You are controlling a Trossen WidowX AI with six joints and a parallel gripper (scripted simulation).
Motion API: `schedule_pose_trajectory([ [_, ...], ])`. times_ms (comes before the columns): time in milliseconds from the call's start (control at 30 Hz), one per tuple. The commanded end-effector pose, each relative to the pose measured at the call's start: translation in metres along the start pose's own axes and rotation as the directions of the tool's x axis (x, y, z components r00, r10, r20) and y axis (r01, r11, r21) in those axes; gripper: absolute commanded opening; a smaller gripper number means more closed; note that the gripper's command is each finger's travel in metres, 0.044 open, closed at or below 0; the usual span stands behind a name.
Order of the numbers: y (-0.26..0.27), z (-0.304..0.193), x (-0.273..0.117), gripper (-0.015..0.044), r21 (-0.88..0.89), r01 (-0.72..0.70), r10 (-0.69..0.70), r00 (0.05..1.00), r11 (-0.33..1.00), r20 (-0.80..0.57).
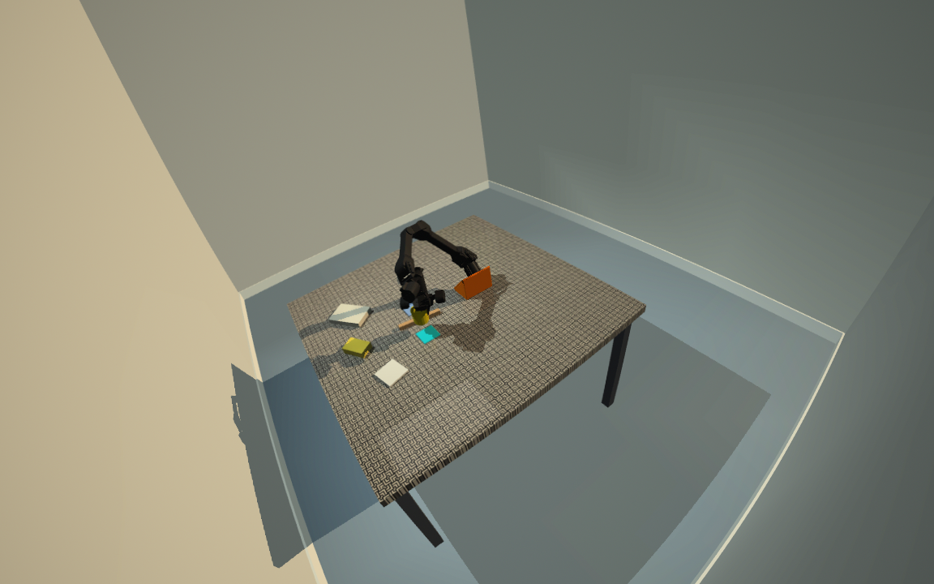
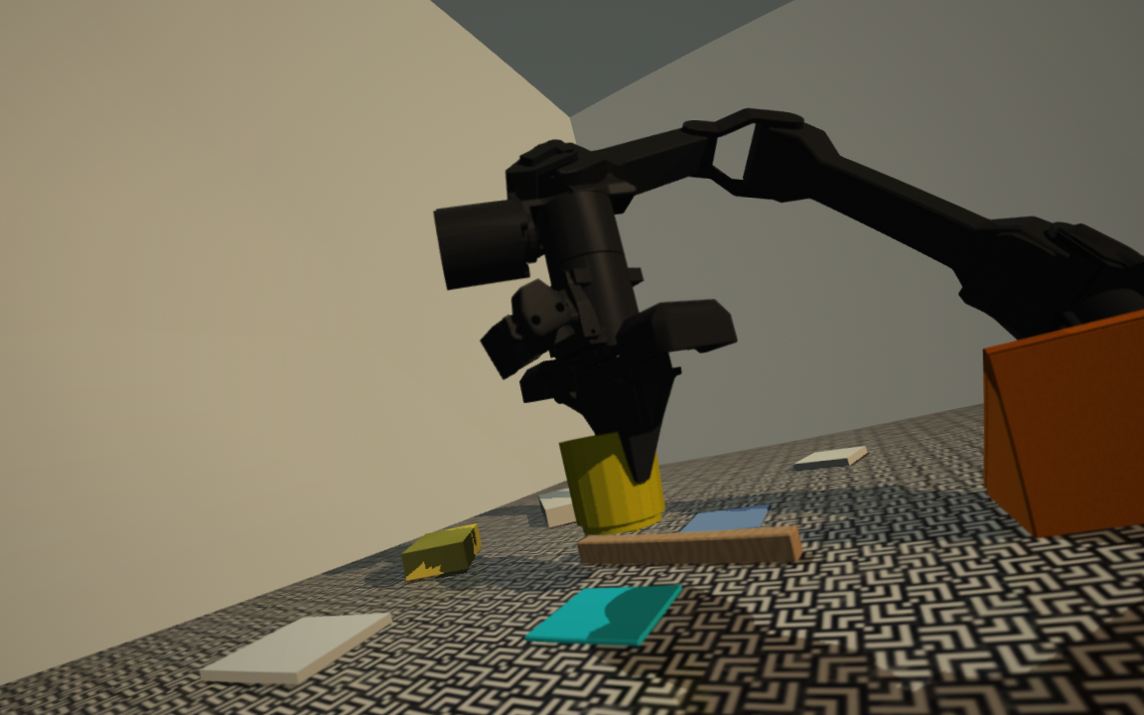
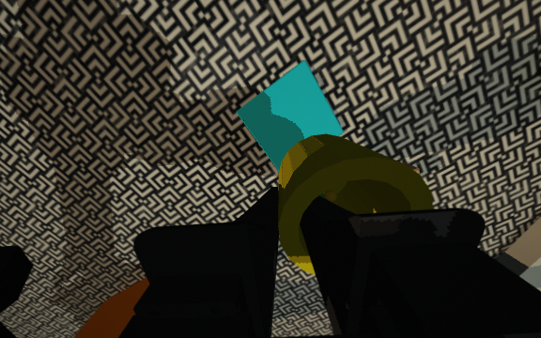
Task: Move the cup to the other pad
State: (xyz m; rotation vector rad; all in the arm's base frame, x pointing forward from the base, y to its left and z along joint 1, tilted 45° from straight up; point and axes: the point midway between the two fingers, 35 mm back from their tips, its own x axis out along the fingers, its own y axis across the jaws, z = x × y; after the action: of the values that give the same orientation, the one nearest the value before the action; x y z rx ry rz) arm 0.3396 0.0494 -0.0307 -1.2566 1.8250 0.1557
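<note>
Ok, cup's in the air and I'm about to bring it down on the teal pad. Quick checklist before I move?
1. Grip: gripper shut on the yellow cup, one finger inside the rim. Ok.
2. Cup upright: near upright in the exterior view. Ok.
3. Marbles: one small ball shows inside the cup in the wrist view; count cannot tell.
4. Wooden bar: cup hangs above it, clear of it. Ok.
5. Teal pad: bare, partly in shadow. Ok.
6. Cup over pad: not yet, the pad lies ahead of the cup. Not ok.
</note>
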Motion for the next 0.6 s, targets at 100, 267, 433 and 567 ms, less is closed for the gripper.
schedule_pose_trajectory([
  [100, 0.007, 0.015, -0.001, 0.0, 0.002, -0.004, 0.004, 1.0, 1.0, 0.003],
  [267, 0.011, 0.025, -0.002, 0.0, 0.003, -0.004, 0.004, 1.0, 1.0, 0.003],
  [433, 0.016, 0.034, -0.002, 0.0, 0.003, -0.004, 0.004, 1.0, 1.0, 0.004],
  [567, 0.016, 0.036, -0.001, 0.0, 0.003, -0.004, 0.004, 1.0, 1.0, 0.004],
])
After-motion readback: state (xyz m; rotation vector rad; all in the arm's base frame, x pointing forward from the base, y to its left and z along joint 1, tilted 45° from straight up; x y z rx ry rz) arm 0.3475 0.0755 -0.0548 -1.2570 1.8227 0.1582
